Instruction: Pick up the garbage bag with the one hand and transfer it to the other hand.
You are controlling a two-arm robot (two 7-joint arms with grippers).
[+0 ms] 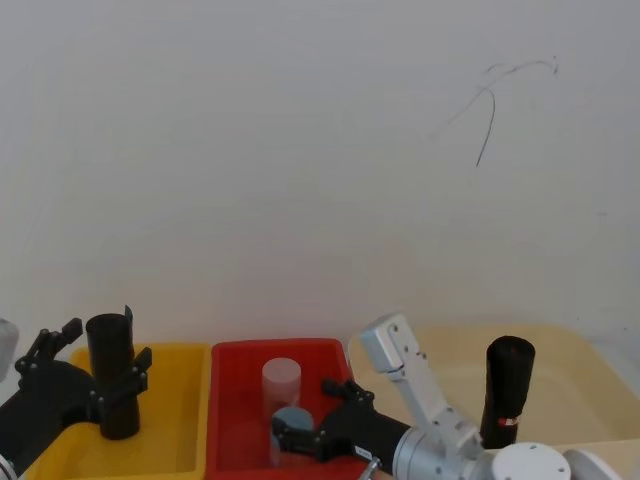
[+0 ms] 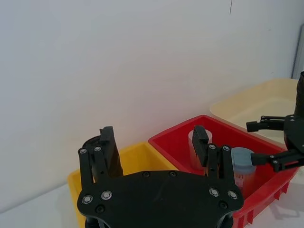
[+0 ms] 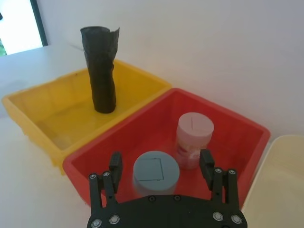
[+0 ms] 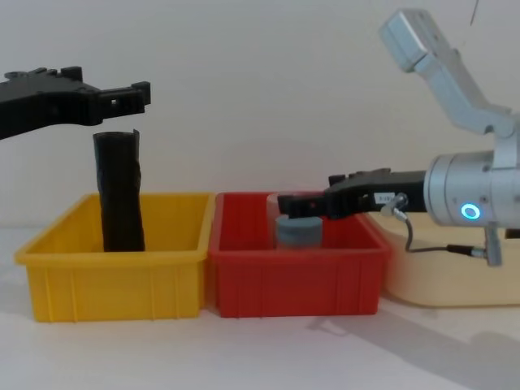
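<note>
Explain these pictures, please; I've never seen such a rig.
It's a robot with two arms ending in black two-fingered grippers. Views: from its head, chest and each wrist. Side by side stand a yellow plastic bin with the ragged-topped black garbage bag roll, a red bin with a grey-blue cylinder and a pale pink cylinder, and a cream bin. The left gripper hangs open above the ragged roll, the right gripper open over the grey-blue cylinder. Nothing is held.
</note>
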